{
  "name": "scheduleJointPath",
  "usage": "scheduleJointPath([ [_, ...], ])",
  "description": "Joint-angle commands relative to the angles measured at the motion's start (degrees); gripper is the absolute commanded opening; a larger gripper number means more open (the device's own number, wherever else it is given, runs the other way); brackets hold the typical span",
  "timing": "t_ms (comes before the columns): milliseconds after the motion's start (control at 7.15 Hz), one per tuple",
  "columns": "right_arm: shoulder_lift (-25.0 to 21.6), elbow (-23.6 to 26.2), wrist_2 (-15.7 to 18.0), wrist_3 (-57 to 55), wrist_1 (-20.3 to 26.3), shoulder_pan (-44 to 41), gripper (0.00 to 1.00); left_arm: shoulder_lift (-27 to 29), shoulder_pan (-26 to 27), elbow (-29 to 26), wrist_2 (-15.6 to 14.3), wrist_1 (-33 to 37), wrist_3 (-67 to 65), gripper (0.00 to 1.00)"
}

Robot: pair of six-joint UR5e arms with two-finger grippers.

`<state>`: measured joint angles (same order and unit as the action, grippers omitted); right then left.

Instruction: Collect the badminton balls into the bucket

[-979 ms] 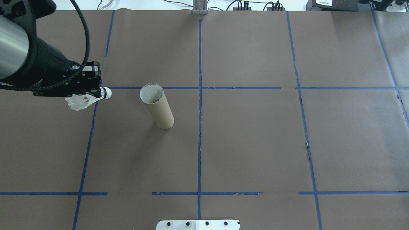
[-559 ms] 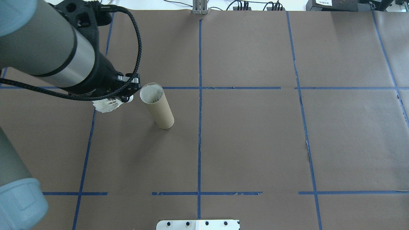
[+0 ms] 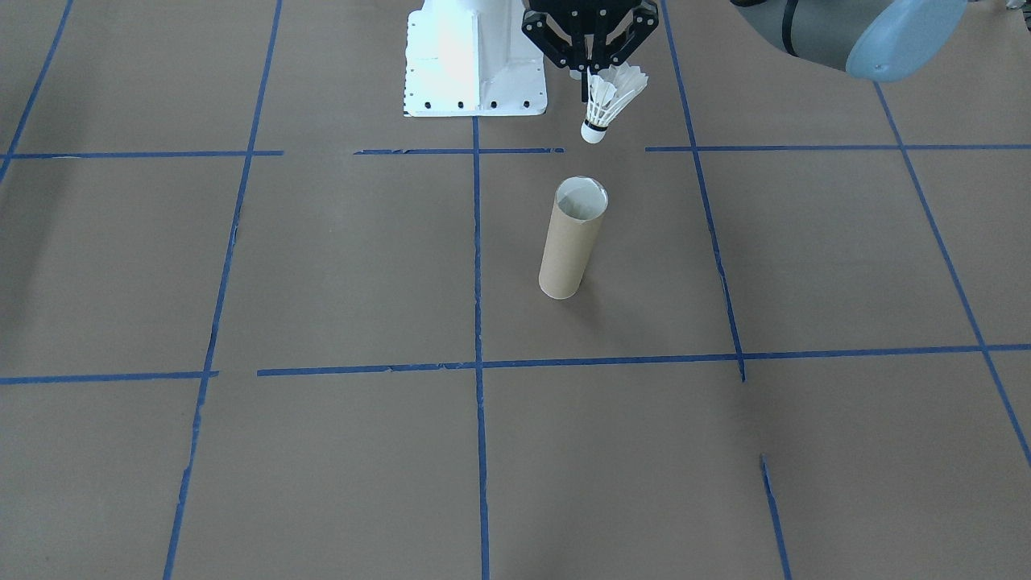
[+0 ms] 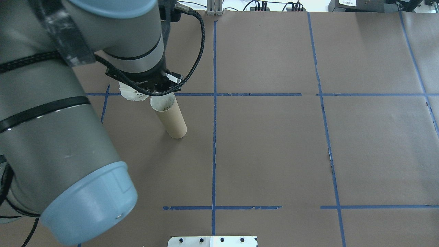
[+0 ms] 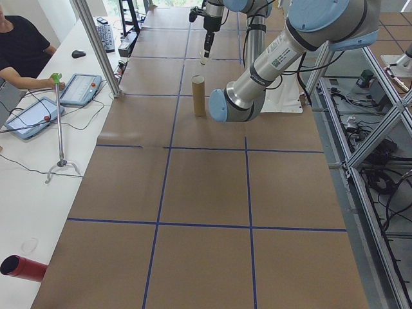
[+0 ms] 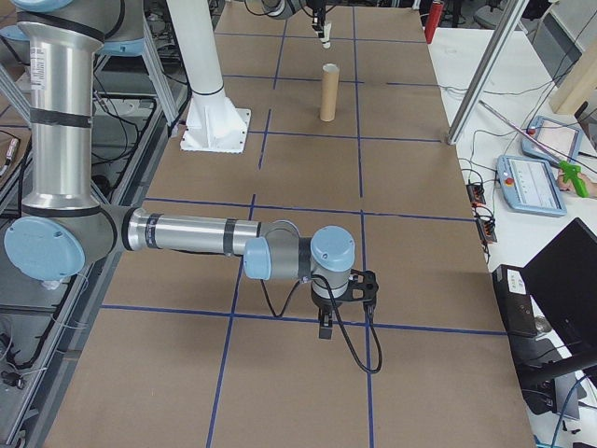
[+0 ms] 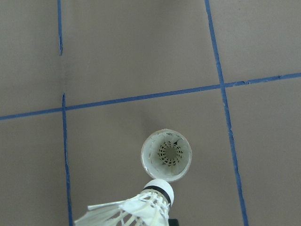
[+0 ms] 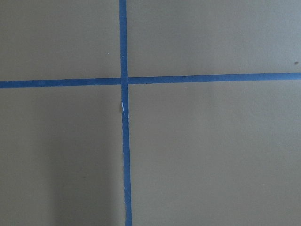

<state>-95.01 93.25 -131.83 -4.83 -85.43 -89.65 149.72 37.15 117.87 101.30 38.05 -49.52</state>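
- Left gripper (image 3: 589, 74) — points straight down, its black fingers clamped on the feather skirt of the shuttlecock (image 3: 606, 102), high over the table (image 3: 322, 266).
- Shuttlecock — held cork down, slightly tilted; the white cork and thin black band hang clear below the fingers. In the left wrist view the cork (image 7: 159, 190) lies just beside the near rim of the tube's mouth, not yet centred over it.
- Tube (image 3: 572, 238) — stands upright on the brown paper, open end up, near a blue tape line (image 3: 477, 266). The wrist view looks down its pale inner wall (image 7: 166, 154) to a dark ringed pattern deep inside; what it is cannot be told.
- Base plate (image 3: 474, 60) — white, bolted to the table behind the tube, well apart from it.
- Right gripper (image 6: 326, 322) — far from the tube, high over a tape crossing at the other end of the table; it shows only in the side view, so whether its fingers are apart or together cannot be told.
- Person (image 5: 22, 55) — seated at a side desk with tablets.
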Motion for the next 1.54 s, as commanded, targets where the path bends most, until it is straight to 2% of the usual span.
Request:
scheduleJointPath([
  [0, 0.00, 0.00, -0.01, 0.00, 0.00, 0.00, 1.00, 1.54, 0.12, -5.52, -3.28, -0.87, 8.80, 0.00],
  [140, 0.00, 0.00, -0.01, 0.00, 0.00, 0.00, 1.00, 1.28, 0.03, -7.37, -3.38, -0.61, 12.66, 0.00],
  [559, 0.00, 0.00, -0.01, 0.00, 0.00, 0.00, 1.00, 1.10, -0.23, -10.28, -3.65, 1.41, 12.96, 0.00],
  [1399, 0.00, 0.00, -0.01, 0.00, 0.00, 0.00, 1.00, -2.68, -3.04, -10.20, -3.56, 6.60, 12.87, 0.00],
])
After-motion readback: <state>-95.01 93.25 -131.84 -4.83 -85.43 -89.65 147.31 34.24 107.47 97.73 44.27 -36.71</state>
